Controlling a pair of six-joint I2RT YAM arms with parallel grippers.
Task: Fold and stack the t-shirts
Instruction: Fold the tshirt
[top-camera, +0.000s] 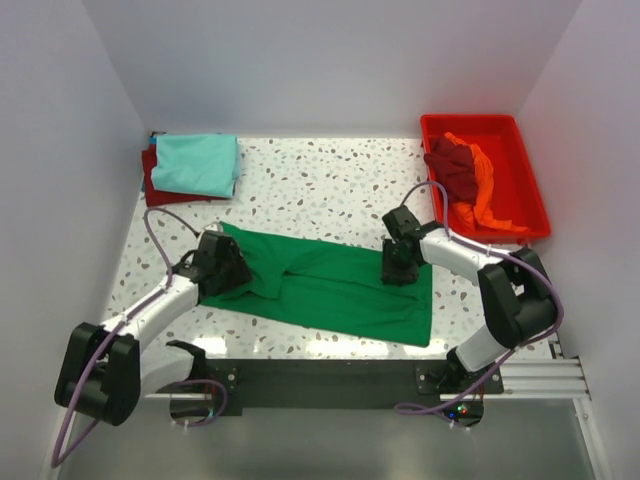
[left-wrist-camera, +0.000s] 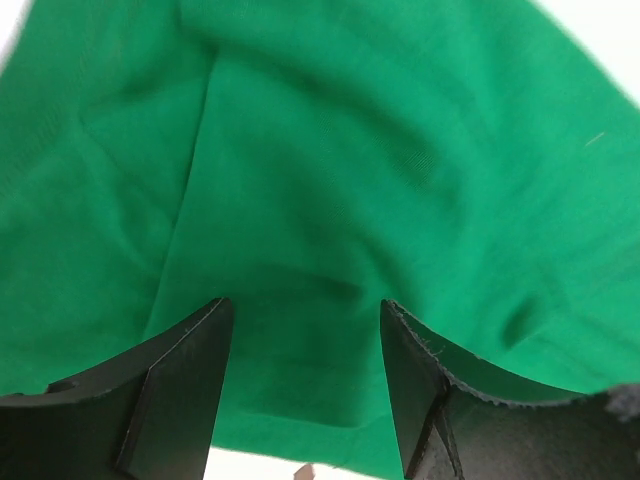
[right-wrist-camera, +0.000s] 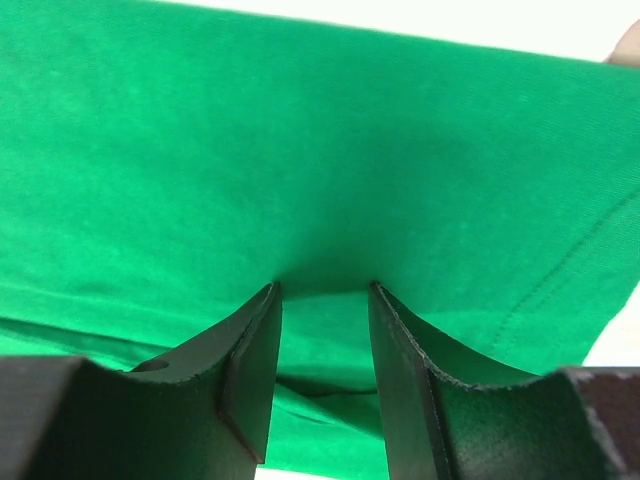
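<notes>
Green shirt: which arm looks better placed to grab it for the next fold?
Probably the left. The left arm holds its jaws open over the creased left end of the green shirt, ready to pinch there. The right arm rests the tips of its jaws near the lengthwise crease, seemingly pinning the cloth.

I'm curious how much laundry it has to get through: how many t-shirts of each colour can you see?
Green t-shirt: 1
Light teal t-shirt: 1
Dark red t-shirts: 2
Orange t-shirt: 1
Total: 5
</notes>
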